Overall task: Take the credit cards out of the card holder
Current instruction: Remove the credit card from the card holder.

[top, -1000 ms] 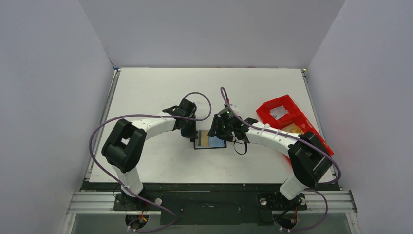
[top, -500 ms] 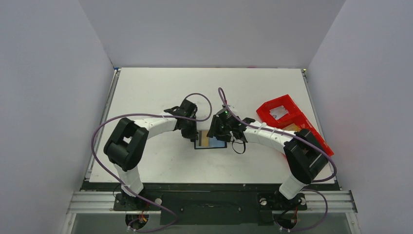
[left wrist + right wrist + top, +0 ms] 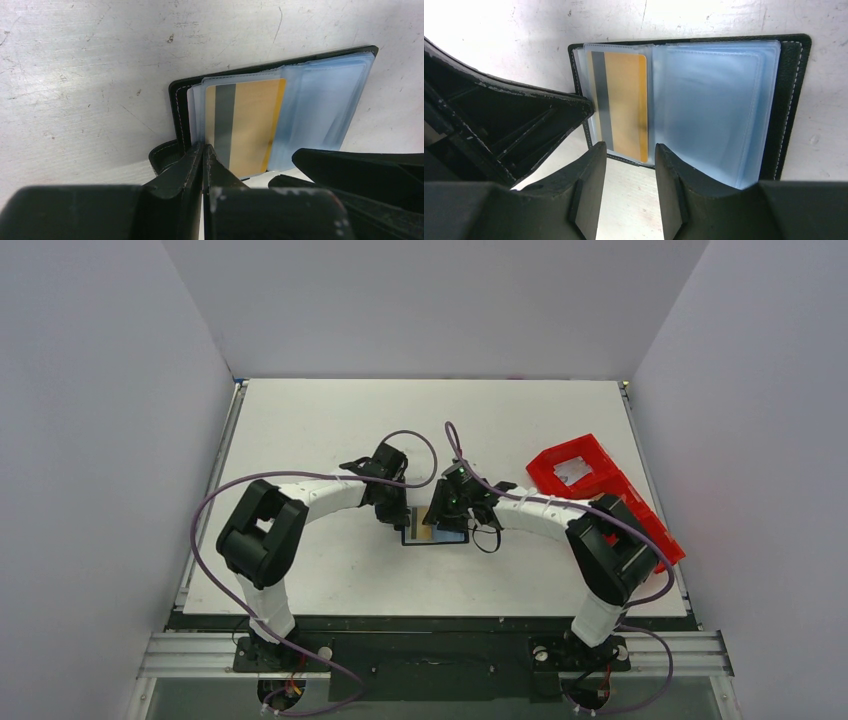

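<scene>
The black card holder (image 3: pixel 445 538) lies open on the white table, its clear blue-grey sleeves facing up. A gold card (image 3: pixel 624 105) with a grey stripe sits in the left sleeve, and it also shows in the left wrist view (image 3: pixel 247 125). My left gripper (image 3: pixel 204 147) is shut, and its tips rest on the holder's left edge (image 3: pixel 177 107) beside the closing tab (image 3: pixel 162 157). My right gripper (image 3: pixel 630 155) is open and low over the holder's near edge (image 3: pixel 791 100). Its fingers (image 3: pixel 591 170) stand on either side of the gold card's near end, holding nothing.
A red plastic compartment tray (image 3: pixel 590 485) lies at the right edge of the table, behind the right arm. Grey walls close in the table on three sides. The two grippers (image 3: pixel 397 515) stand close together over the holder.
My right gripper has moved a little left and further over the holder, and it now covers more of it. My left gripper has stayed on the holder's left edge.
</scene>
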Controlling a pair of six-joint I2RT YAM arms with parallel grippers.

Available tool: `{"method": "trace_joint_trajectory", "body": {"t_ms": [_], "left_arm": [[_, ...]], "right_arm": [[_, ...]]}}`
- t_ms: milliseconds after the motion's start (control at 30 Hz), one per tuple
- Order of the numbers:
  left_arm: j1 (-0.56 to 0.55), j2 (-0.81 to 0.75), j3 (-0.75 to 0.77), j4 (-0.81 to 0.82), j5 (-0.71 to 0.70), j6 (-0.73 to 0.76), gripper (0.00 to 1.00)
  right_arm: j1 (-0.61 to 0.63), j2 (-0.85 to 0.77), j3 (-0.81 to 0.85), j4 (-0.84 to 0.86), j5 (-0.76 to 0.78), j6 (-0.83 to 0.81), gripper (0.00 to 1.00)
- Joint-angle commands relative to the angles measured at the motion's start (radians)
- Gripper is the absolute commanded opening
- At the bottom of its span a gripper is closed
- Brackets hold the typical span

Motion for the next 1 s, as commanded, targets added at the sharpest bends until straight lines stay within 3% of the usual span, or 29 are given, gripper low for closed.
{"method": "trace_joint_trajectory", "body": {"t_ms": [0,367,967], "left_arm": [[-0.01,0.026,0.016,0.005,-0.002,-0.008,0.0],[-0.009,0.027,0.018,-0.001,-0.002,-0.005,0.0],[-0.029,0.057,0.051,-0.001,0.024,-0.007,0.0]], "right_arm": [[-0.016,0.017,0.024,0.075,-0.025,0.017,0.37],[-0.044,0.054,-0.006,0.122,-0.039,0.03,0.28],[-0.076,0.096,-0.079,0.238,-0.094,0.068,0.27]]}}
